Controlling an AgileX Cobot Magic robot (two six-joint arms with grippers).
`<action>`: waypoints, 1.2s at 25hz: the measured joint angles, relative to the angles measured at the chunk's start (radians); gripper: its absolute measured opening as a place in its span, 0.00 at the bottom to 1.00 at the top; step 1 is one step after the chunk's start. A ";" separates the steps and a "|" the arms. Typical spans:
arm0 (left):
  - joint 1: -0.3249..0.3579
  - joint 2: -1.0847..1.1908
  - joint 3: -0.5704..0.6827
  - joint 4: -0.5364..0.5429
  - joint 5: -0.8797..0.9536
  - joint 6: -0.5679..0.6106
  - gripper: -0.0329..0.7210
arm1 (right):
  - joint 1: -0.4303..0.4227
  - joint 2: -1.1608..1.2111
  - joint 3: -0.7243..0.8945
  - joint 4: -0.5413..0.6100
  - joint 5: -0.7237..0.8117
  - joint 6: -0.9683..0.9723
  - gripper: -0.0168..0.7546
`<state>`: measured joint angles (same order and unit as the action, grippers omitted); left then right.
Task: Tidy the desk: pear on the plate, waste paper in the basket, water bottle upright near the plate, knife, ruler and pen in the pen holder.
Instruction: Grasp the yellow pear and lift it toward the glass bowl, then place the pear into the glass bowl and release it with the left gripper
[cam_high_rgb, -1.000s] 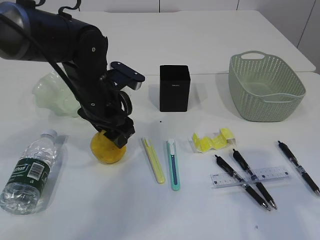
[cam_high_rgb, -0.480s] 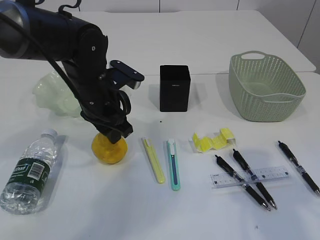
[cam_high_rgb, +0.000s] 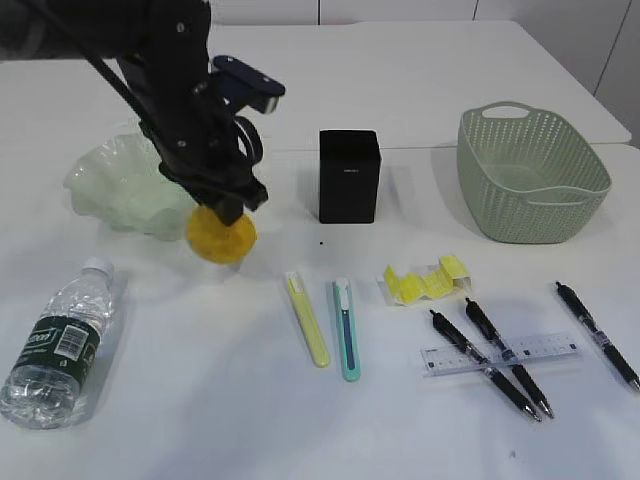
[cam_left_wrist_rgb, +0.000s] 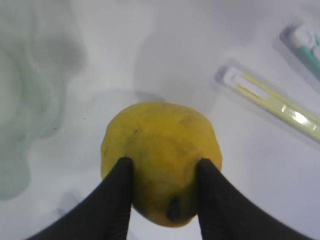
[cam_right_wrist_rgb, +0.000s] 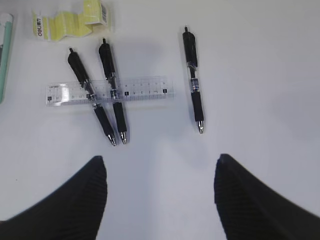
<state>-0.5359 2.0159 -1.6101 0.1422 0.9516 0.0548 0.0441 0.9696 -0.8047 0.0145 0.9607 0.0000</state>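
Observation:
My left gripper (cam_high_rgb: 228, 212) is shut on the yellow pear (cam_high_rgb: 221, 236) and holds it above the table, just right of the wavy pale green plate (cam_high_rgb: 112, 185). The pear (cam_left_wrist_rgb: 160, 150) fills the left wrist view between the jaws (cam_left_wrist_rgb: 162, 170). The water bottle (cam_high_rgb: 62, 345) lies on its side at front left. The yellow knife (cam_high_rgb: 308, 320) and teal knife (cam_high_rgb: 346, 328) lie in the middle. Yellow waste paper (cam_high_rgb: 426, 280), the clear ruler (cam_high_rgb: 500, 353) and three black pens (cam_high_rgb: 505, 355) lie at the right. My right gripper (cam_right_wrist_rgb: 160, 172) is open and empty above the pens (cam_right_wrist_rgb: 111, 85).
The black pen holder (cam_high_rgb: 349, 176) stands at the middle back. The green basket (cam_high_rgb: 530, 175) stands at the back right. Two pens lie across the ruler, and a third pen (cam_right_wrist_rgb: 193, 80) lies apart to the right.
My left gripper has lifted the pear off the table and carried it up and back, toward the plate. Nothing else has moved.

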 joint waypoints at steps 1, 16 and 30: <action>0.011 0.000 -0.024 0.002 0.000 -0.004 0.39 | 0.000 0.007 0.000 0.000 0.000 0.000 0.67; 0.375 0.064 -0.265 -0.152 -0.122 -0.088 0.39 | 0.008 0.057 0.000 0.047 0.030 0.000 0.66; 0.388 0.239 -0.329 -0.215 -0.109 -0.090 0.39 | 0.008 0.080 0.000 0.052 0.032 0.000 0.66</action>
<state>-0.1479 2.2551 -1.9391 -0.0724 0.8427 -0.0348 0.0518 1.0492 -0.8047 0.0661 0.9926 0.0000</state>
